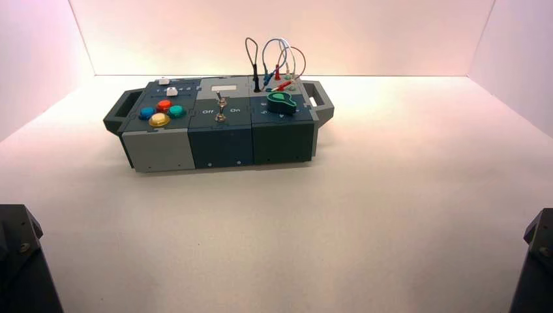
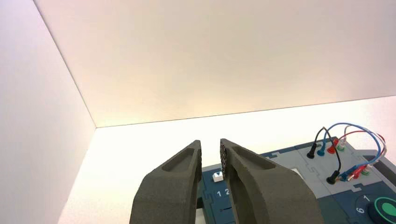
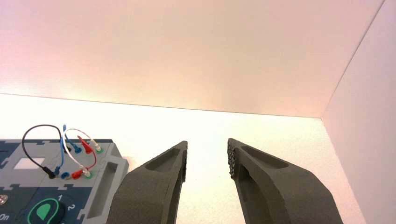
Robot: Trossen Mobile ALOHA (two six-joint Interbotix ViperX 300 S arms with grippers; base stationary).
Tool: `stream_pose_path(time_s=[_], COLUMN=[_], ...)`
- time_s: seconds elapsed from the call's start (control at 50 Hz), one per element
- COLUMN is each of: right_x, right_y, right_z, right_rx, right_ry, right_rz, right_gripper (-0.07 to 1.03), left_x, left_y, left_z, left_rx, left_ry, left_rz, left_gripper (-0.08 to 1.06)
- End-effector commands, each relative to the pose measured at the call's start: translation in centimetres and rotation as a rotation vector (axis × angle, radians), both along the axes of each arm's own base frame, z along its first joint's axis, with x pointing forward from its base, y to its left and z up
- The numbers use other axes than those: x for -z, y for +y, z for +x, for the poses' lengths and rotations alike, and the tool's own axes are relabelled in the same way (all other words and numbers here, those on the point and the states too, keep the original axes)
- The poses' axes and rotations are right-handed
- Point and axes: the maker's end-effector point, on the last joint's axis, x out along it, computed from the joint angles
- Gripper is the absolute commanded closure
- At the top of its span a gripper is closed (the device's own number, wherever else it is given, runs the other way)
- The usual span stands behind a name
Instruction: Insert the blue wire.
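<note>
The box (image 1: pixel 218 140) stands at the back middle of the table. The blue wire (image 1: pixel 269 52) arches in a pale loop over the box's back right corner, between a dark wire (image 1: pixel 251 49) and a reddish wire (image 1: pixel 298 55). In the left wrist view the blue wire (image 2: pixel 356 127) ends in blue plugs (image 2: pixel 321 151) at the two socket rows; I cannot tell whether they are seated. The blue wire (image 3: pixel 63 140) also shows in the right wrist view. My left gripper (image 2: pixel 210 143) and right gripper (image 3: pixel 208 143) are open, hold nothing and hang far in front of the box.
Coloured round buttons (image 1: pixel 161 112) sit on the box's left part, a toggle switch (image 1: pixel 221 107) between Off and On in the middle, a green knob (image 1: pixel 282 101) on the right. Both arm bases (image 1: pixel 19 261) (image 1: pixel 538 257) are parked at the near corners. White walls enclose the table.
</note>
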Motion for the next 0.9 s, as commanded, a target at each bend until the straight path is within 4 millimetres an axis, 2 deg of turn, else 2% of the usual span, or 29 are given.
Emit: stream_pose_path(time_s=[0.02, 0.64, 0.9], right_x=[-1.0, -0.7, -1.1], right_y=[0.1, 0.2, 1.6], right_z=[0.3, 0.1, -0.1], right_rx=[-0.002, -0.005, -0.058], right_ry=[-0.024, 0.008, 0.069], right_rz=[0.004, 0.008, 0.002], right_gripper=[0.49, 0.49, 0.49], left_x=[-1.0, -1.1, -1.5], left_y=[0.1, 0.1, -0.2], left_z=[0.4, 0.2, 0.1], left_rx=[-0.005, -0.002, -0.001], left_ry=[-0.029, -0.026, 0.015], left_rz=[0.002, -0.001, -0.048], left_gripper=[0.73, 0.73, 0.74])
